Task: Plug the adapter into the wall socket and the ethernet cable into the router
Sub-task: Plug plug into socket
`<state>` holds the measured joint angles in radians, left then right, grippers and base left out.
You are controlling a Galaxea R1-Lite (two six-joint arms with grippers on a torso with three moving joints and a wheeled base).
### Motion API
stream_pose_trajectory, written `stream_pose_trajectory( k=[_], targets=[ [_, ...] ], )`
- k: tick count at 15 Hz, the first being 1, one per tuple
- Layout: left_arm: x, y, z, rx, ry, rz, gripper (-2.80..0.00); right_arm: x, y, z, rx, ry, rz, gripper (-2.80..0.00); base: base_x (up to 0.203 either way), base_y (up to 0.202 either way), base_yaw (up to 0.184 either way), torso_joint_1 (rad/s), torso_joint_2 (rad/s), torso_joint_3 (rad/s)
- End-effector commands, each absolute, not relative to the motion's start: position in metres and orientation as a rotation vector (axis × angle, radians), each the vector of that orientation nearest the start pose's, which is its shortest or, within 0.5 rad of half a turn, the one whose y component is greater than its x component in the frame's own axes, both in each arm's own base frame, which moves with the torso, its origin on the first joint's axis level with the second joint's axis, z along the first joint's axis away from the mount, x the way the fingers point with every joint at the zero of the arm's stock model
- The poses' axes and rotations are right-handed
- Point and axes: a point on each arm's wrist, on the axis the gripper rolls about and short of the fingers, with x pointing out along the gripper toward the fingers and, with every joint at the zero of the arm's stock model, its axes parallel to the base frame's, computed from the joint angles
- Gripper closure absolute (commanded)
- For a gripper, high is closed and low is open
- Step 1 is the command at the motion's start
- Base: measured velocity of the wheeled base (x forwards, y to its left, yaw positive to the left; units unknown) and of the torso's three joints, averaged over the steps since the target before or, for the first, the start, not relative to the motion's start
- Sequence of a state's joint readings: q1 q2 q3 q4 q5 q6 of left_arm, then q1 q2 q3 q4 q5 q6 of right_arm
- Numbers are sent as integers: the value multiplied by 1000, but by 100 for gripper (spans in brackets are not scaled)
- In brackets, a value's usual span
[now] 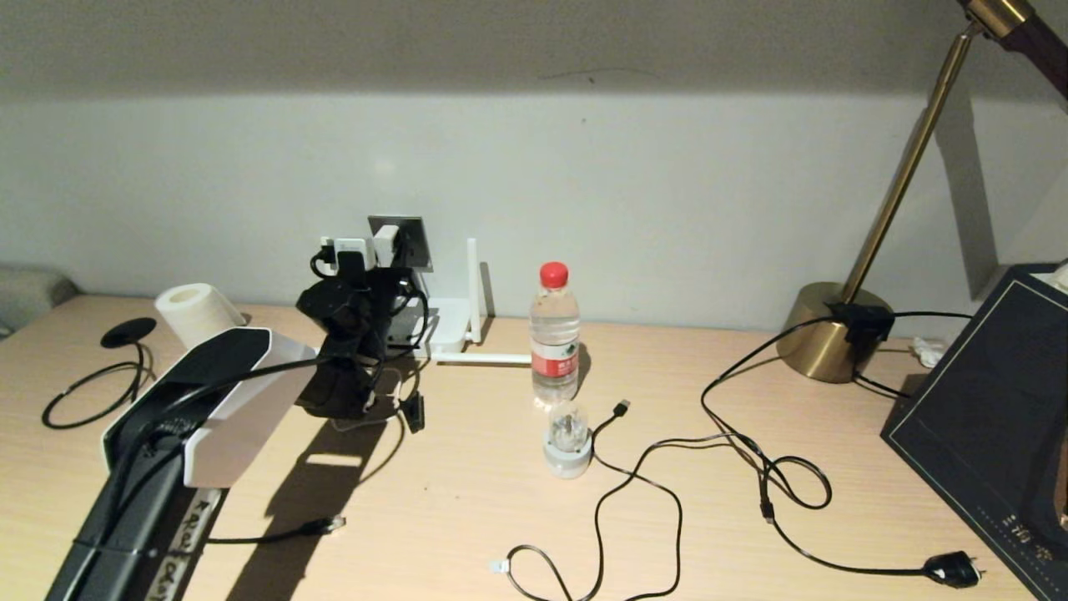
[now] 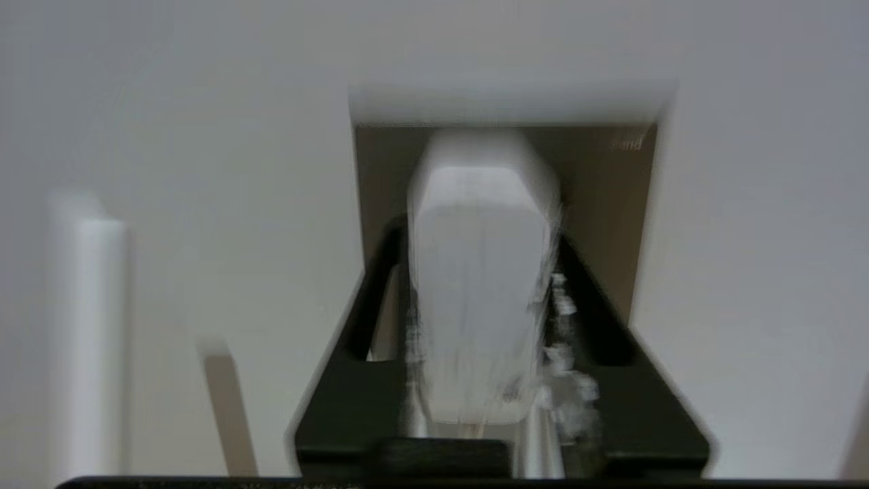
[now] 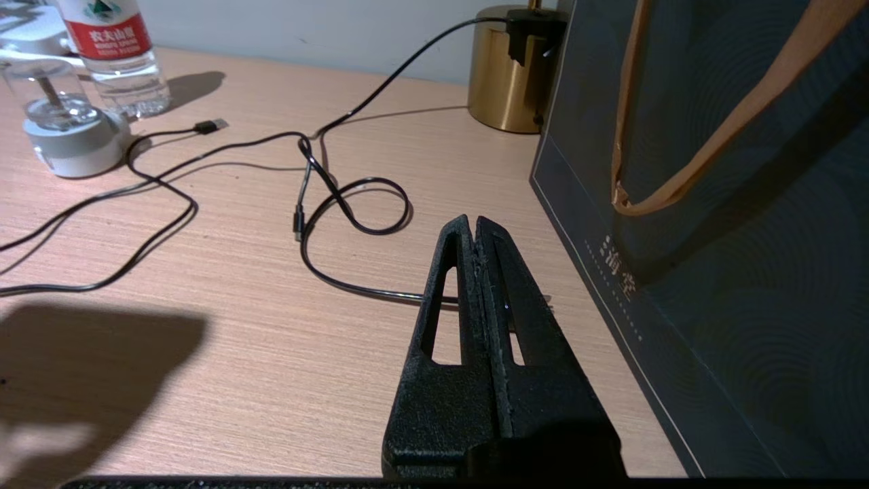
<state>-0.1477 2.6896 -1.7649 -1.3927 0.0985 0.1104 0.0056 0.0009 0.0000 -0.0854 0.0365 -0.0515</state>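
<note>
Nearest the head camera, the left arm's white-and-black forearm slants up from the desk's front edge toward the wall. Its left gripper (image 1: 360,260) is level with the wall socket (image 1: 410,238); in the left wrist view the adapter (image 2: 478,285) sits between the black fingers (image 2: 373,285) against the grey plate, but blur hides whether they pinch it or stand just clear. Below the socket the router (image 1: 450,327) lies against the wall, one antenna upright. The ethernet cable (image 1: 275,534) lies on the desk (image 1: 467,509) near the front edge. Right gripper (image 3: 475,234) hovers with fingers pressed together beside a dark bag (image 3: 733,285). A water bottle (image 1: 555,334) stands right of the router, with a small clear glass on a white base before it.
</note>
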Motion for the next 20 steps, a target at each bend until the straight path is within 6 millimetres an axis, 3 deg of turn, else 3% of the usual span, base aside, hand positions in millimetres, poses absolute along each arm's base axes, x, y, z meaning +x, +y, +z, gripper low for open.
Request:
stream_pose_trajectory(
  k=[1, 7, 12, 16, 20],
  targets=[
    [518, -75, 95, 44, -516, -20, -280, -20, 1, 74, -53, -50, 42, 0, 0, 0, 0, 0, 0, 0],
    [512, -74, 106, 41, -544, -16, -280, -20, 1, 74, -53, -50, 42, 0, 0, 0, 0, 3, 5, -2],
    [488, -72, 118, 43, -525, -21, -280, -20, 1, 74, -53, -50, 42, 0, 0, 0, 0, 0, 0, 0],
    [453, -75, 153, 42, -517, -49, -280, -20, 1, 74, -53, -50, 42, 0, 0, 0, 0, 0, 0, 0],
    [398, -68, 163, 72, -397, -107, -280, -20, 1, 74, -53, -50, 42, 0, 0, 0, 0, 0, 0, 0]
  ],
)
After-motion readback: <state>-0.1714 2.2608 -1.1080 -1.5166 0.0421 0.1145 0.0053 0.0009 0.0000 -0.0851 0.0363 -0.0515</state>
